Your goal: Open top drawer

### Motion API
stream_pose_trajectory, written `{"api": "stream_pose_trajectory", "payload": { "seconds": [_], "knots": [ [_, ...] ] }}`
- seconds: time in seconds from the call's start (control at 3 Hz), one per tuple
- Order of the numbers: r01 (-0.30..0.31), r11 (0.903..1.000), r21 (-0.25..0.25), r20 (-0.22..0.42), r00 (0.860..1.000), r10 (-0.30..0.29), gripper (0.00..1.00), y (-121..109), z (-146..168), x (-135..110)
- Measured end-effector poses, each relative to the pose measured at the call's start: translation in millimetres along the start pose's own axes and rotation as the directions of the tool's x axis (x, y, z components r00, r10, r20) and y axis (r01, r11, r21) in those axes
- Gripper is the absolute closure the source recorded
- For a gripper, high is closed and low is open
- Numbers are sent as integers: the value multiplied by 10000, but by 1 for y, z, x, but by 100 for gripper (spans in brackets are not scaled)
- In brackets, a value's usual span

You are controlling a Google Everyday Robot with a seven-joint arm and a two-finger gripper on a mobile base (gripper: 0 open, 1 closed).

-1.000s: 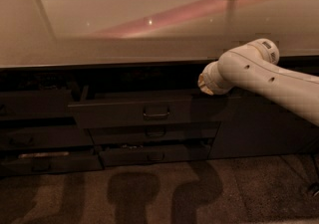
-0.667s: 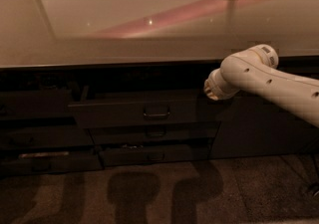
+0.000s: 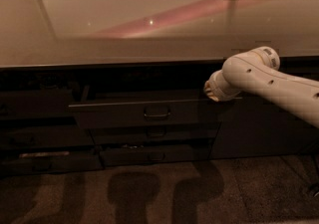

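The top drawer (image 3: 114,114) is a wide dark grey front with a small loop handle (image 3: 157,113) at its centre. It stands pulled out a little from the cabinet, with its top edge catching light. My white arm (image 3: 269,81) reaches in from the right. Its wrist end, where the gripper (image 3: 209,93) sits, is at the right end of the drawer's top edge, well right of the handle. The gripper itself is visible against the dark cabinet.
Two narrower drawer fronts (image 3: 154,133) sit below the top one. A low drawer (image 3: 45,157) at the left stands slightly out. A pale glossy countertop (image 3: 149,24) overhangs above. Dark carpet (image 3: 149,193) with shadows lies in front.
My arm's wrist end has moved a little to the right and slightly down. The drawer stays pulled out as before.
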State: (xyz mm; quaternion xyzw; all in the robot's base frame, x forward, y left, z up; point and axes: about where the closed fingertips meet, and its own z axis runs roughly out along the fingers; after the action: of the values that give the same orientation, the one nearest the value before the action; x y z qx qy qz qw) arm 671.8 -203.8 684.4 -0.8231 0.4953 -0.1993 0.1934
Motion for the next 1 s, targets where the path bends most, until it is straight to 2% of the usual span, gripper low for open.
{"api": "stream_pose_trajectory", "payload": {
  "seconds": [0.67, 1.0],
  "knots": [
    [-33, 10000, 81, 147, 9999, 32, 100, 4, -3, -5],
    [-71, 9999, -118, 102, 9999, 72, 100, 21, -6, -17]
  ]
}}
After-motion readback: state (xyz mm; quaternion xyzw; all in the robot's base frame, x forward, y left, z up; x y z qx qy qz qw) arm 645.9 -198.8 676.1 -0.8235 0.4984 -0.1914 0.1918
